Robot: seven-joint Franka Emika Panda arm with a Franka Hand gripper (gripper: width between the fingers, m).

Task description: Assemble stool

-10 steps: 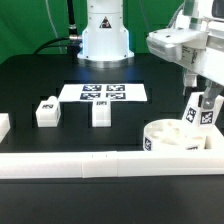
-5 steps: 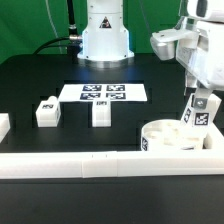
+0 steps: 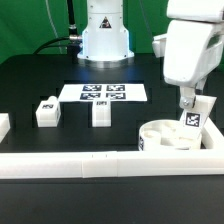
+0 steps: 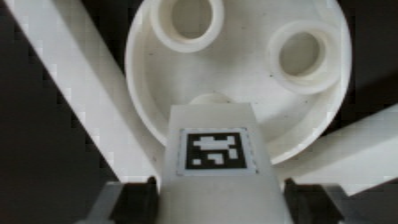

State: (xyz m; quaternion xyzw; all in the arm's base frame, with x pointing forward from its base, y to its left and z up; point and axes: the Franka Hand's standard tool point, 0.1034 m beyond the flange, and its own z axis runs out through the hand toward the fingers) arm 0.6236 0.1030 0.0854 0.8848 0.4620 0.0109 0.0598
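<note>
White parts: seat (image 3: 152, 132), three legs, and a long rail (image 3: 70, 165), all on a black surface (image 3: 40, 80).
Hand: the hand (image 3: 192, 106) is clenched on a leg (image 3: 192, 119). In the wrist view its dark fingers (image 4: 132, 200) press both sides of the block, just below the tag (image 4: 215, 151).
Held leg: it sits over the seat's side at the exterior view's right, leaning a little, with its tagged face towards the camera. Its lower end seems to be down inside the rim, but I cannot tell if it touches.
Seat: a round thick disc close behind the rail, at the exterior view's right, with a tag on its wall. The wrist view shows two open sockets, one (image 4: 187, 20) and another (image 4: 302, 55), beyond the leg's tip.
Loose legs: one (image 3: 45, 112) lies at the exterior view's left and another (image 3: 100, 113) near the middle. They are apart from each other and well apart from the seat.
Marker board: the marker board (image 3: 103, 92) lies flat just behind the loose legs.
Rail: it runs along the near edge, in front of everything else.
</note>
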